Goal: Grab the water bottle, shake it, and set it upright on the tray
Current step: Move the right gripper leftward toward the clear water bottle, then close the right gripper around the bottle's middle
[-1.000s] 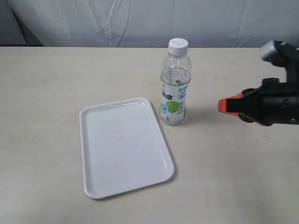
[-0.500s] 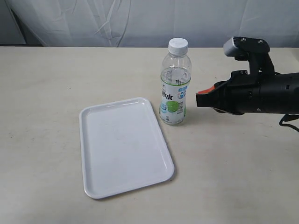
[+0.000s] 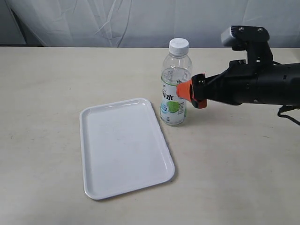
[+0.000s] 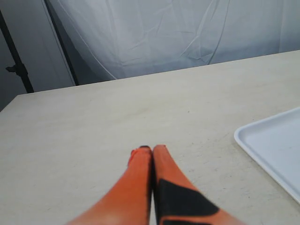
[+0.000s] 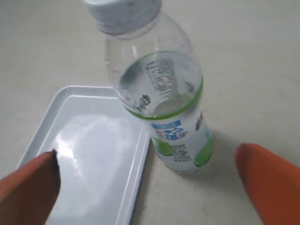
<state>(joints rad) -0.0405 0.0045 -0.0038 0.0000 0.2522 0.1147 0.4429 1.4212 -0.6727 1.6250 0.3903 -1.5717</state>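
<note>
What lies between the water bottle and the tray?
Nothing but a narrow strip of bare table separates the water bottle from the tray; the exterior and right wrist views both show it.

Only one printed surface in view: the label (image 3: 165, 99) on the water bottle (image 3: 176, 70), standing upright near the middle of the table, a little toward the far edge. Across the white part of the label, in the exterior view, large dark blue letters, too blurred to spell with certainty. Just below them, a lime picture (image 3: 174, 107) in green. In the right wrist view, a block of small print (image 5: 158, 75) above a green band, seen through the clear plastic, too fine to read. Nothing legible for sure.
</note>
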